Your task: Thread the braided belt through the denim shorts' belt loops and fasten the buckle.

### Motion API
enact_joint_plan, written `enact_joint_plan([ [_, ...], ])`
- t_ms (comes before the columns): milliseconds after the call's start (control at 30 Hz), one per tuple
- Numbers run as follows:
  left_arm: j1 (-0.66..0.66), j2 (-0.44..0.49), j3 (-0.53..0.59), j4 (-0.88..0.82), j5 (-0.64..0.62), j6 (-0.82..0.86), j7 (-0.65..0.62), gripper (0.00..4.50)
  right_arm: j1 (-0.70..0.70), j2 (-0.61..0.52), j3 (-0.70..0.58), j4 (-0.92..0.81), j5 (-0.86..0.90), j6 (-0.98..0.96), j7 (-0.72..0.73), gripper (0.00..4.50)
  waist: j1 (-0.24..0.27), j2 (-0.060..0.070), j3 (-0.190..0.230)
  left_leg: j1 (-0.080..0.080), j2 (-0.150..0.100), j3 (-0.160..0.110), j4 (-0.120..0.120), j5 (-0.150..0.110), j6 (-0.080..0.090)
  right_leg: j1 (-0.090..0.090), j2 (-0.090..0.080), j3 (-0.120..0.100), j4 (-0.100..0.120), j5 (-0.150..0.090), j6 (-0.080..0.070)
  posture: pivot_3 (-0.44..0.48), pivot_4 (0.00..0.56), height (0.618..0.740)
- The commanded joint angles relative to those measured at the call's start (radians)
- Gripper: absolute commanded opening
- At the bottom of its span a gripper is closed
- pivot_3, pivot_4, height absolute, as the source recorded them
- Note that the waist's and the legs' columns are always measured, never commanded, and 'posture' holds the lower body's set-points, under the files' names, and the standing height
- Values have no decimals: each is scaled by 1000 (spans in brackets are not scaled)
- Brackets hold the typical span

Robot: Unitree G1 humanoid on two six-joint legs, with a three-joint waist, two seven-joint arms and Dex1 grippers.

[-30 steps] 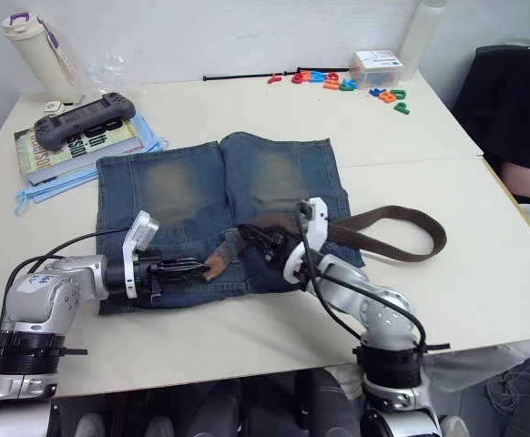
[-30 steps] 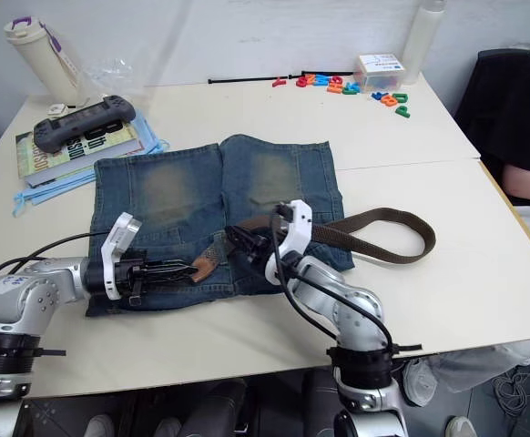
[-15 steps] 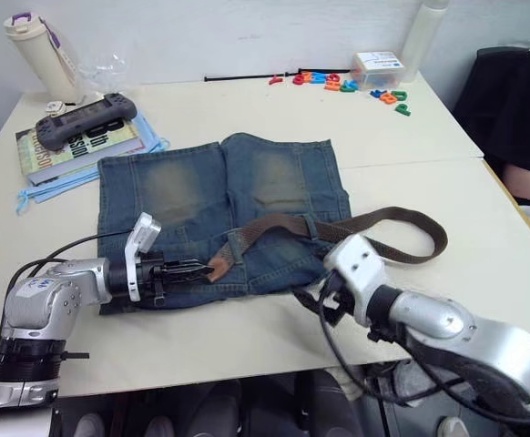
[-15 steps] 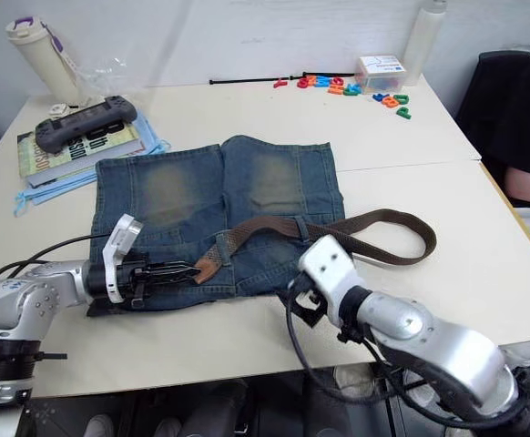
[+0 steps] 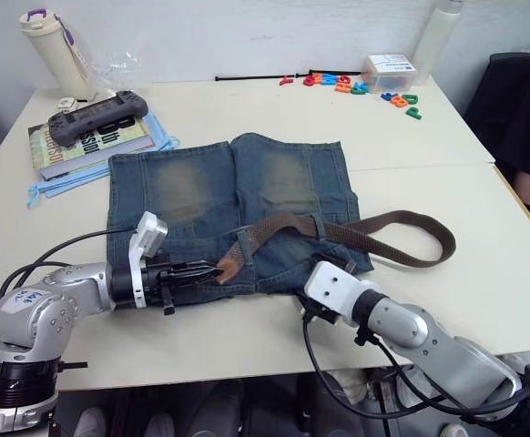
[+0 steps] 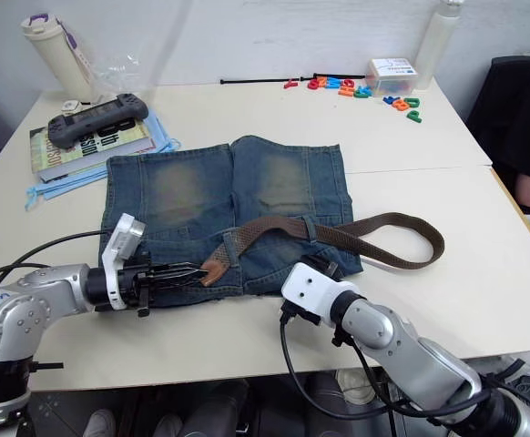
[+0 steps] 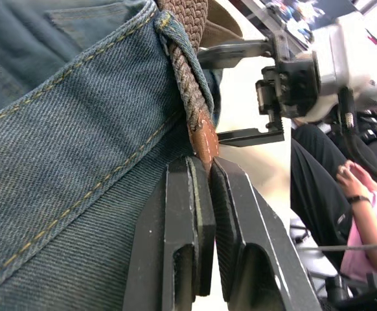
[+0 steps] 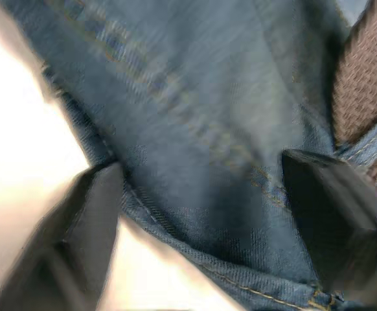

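The left gripper (image 7: 205,172) is clamped on the braided belt's (image 5: 374,238) leather tip at the denim shorts' (image 5: 238,205) waistband — the strap passes under a belt loop (image 7: 175,32). The right gripper (image 8: 201,214) spreads wide over the shorts' edge, apparently holding nothing.

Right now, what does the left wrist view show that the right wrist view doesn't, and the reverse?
Left wrist view: the left gripper shut on the braided belt's tan leather tip, with the right gripper beyond and a seated person behind. Right wrist view: the right gripper's own fingers spread wide over the waistband edge, pale table beside it. Both show the denim shorts and braided belt passing under a belt loop.
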Motion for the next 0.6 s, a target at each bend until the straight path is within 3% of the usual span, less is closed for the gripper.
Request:
enact_joint_plan([
  [33,19,34,63,-19,-27,-8,5,0,26,5,-4,37,-85,-5,23,2019,0,0,0,0,0,0,0,0,0,0,0,0,0,0,0,0,150,657],
  [167,53,49,57,-16,-13,-28,3,0,37,42,-33,41,-131,-11,37,70,0,0,0,0,0,0,0,0,0,0,0,0,0,0,0,0,150,657],
  [300,52,42,55,-11,-24,-28,15,0,40,54,-60,37,-179,-17,58,20,0,0,0,0,0,0,0,0,0,0,0,0,0,0,0,0,150,657],
  [600,-16,46,28,44,-15,-43,5,0,133,-92,-264,81,-235,-158,163,20,21,0,0,-1,-1,0,0,0,1,0,0,0,-1,0,0,0,150,657],
])
